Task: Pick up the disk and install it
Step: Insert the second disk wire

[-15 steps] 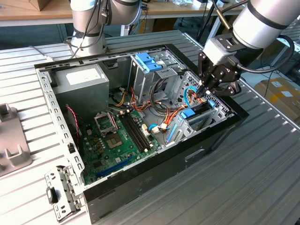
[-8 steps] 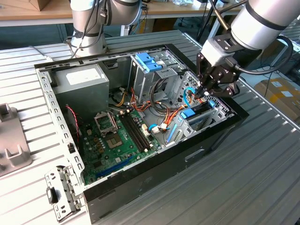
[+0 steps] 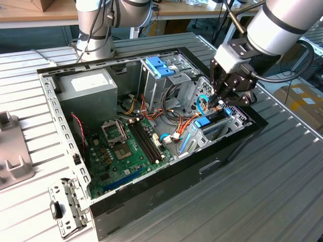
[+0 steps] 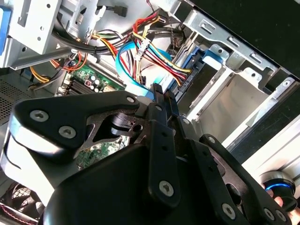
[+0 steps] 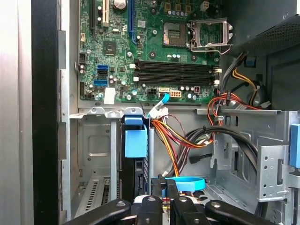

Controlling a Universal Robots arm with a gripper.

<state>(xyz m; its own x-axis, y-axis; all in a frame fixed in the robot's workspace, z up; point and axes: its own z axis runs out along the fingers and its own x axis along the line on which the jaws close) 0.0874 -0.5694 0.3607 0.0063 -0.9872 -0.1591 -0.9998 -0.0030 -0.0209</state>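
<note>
The disk point(image 3: 203, 122), in its light-blue frame, stands on edge in a slot of the metal bay at the front corner of the open computer case point(image 3: 166, 176), on the exterior view's right. In both wrist views the disk point(image 5: 136, 143) point(image 4: 209, 55) sits down between the bay's walls. My gripper point(image 3: 220, 101) hangs just above and behind it, apart from it. Its black fingertips point(image 5: 157, 185) are nearly together, shut with a cable between them. The gripper point(image 5: 164, 183) point(image 4: 164, 93) holds a looped blue data cable point(image 5: 187, 183).
Inside the case lie a green motherboard point(image 3: 126, 151), a grey power supply box point(image 3: 91, 85), a drive cage with blue tabs point(image 3: 161, 68) and bundles of coloured wires point(image 3: 176, 121). A loose metal bracket point(image 3: 65, 206) lies on the slatted table. Another arm's base point(image 3: 96, 35) stands behind.
</note>
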